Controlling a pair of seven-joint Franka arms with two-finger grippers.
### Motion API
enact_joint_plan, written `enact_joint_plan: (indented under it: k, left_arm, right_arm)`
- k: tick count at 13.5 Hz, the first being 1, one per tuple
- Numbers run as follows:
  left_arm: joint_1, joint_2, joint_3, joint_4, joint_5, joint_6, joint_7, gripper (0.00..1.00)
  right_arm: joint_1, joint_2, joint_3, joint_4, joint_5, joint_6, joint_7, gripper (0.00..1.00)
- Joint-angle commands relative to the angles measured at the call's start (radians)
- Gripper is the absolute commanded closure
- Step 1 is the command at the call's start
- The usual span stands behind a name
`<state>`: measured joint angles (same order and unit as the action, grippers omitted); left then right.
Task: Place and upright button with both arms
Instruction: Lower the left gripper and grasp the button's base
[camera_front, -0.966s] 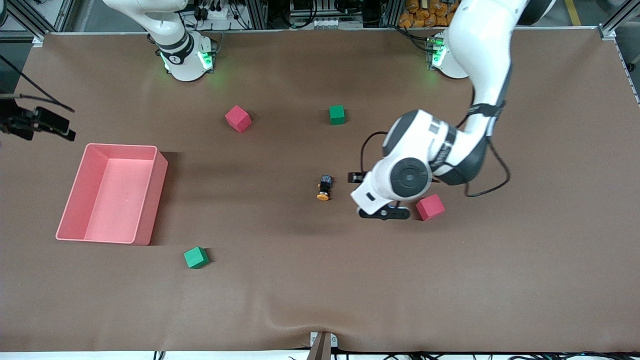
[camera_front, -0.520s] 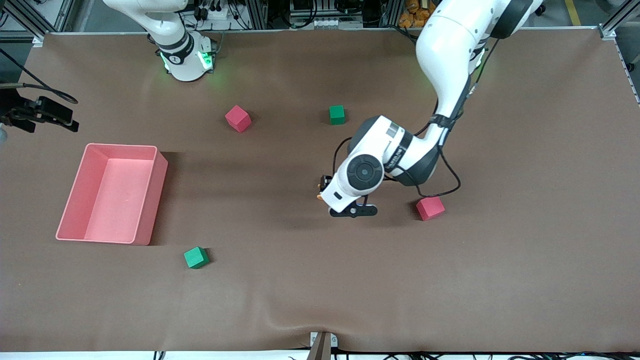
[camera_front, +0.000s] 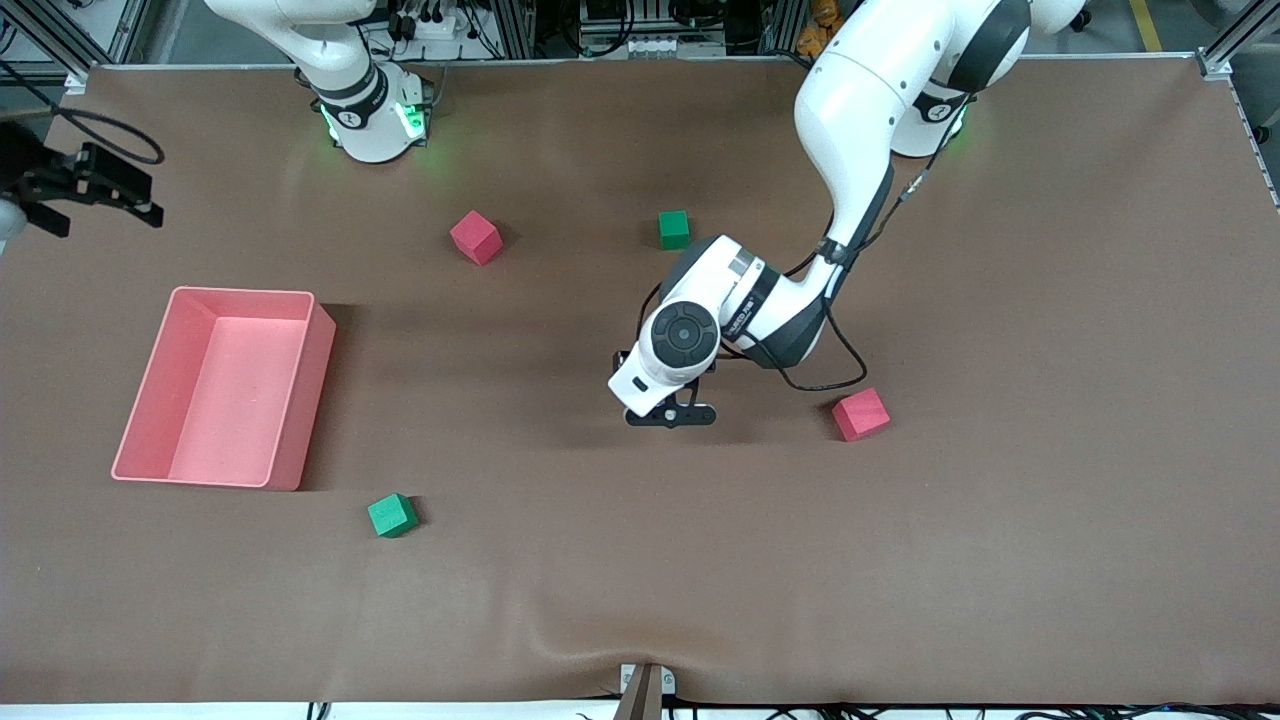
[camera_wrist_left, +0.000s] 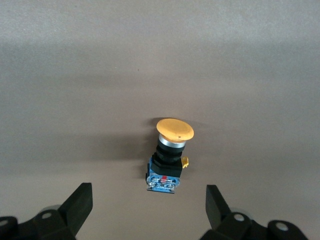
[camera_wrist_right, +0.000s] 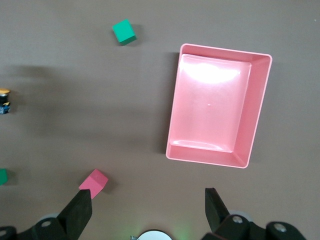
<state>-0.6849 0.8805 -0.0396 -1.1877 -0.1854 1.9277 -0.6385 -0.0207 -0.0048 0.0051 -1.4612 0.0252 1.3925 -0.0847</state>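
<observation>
The button (camera_wrist_left: 168, 152) lies on its side on the brown table, with an orange cap, a black body and a blue base. My left gripper (camera_wrist_left: 149, 192) hangs just above it, open, with a black finger on either side of the base and neither touching. In the front view the left arm's wrist hides the button, and the left gripper (camera_front: 668, 413) is over the middle of the table. My right gripper (camera_front: 95, 190) is open and empty, raised over the table's edge at the right arm's end. Its wrist view catches the button (camera_wrist_right: 4, 101) at the picture's edge.
A pink bin (camera_front: 310, 400) stands toward the right arm's end. One red cube (camera_front: 476, 237) and one green cube (camera_front: 674, 229) sit near the bases. Another red cube (camera_front: 860, 414) lies beside the left arm's wrist, and a green cube (camera_front: 391, 515) is nearer the front camera.
The left arm has swung toward the right arm's end and now covers the button in the front view. The right gripper has drifted a little toward the bases' side.
</observation>
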Motion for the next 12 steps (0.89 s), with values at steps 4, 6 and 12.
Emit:
enact_joint_plan:
  k: [4, 6, 12]
  left_arm:
    - [-0.018, 0.055, 0.001, 0.034, -0.017, 0.014, 0.065, 0.00]
    - [-0.019, 0.061, -0.011, 0.034, -0.017, 0.033, 0.065, 0.00]
    - [-0.039, 0.069, -0.002, 0.027, -0.014, 0.043, 0.085, 0.06]
  right_arm:
    - [-0.009, 0.009, 0.016, 0.019, -0.004, 0.042, -0.011, 0.00]
    - [0.010, 0.011, 0.026, 0.015, -0.004, 0.037, -0.009, 0.00]
    - [0.007, 0.014, 0.021, 0.013, -0.011, 0.037, -0.010, 0.00]
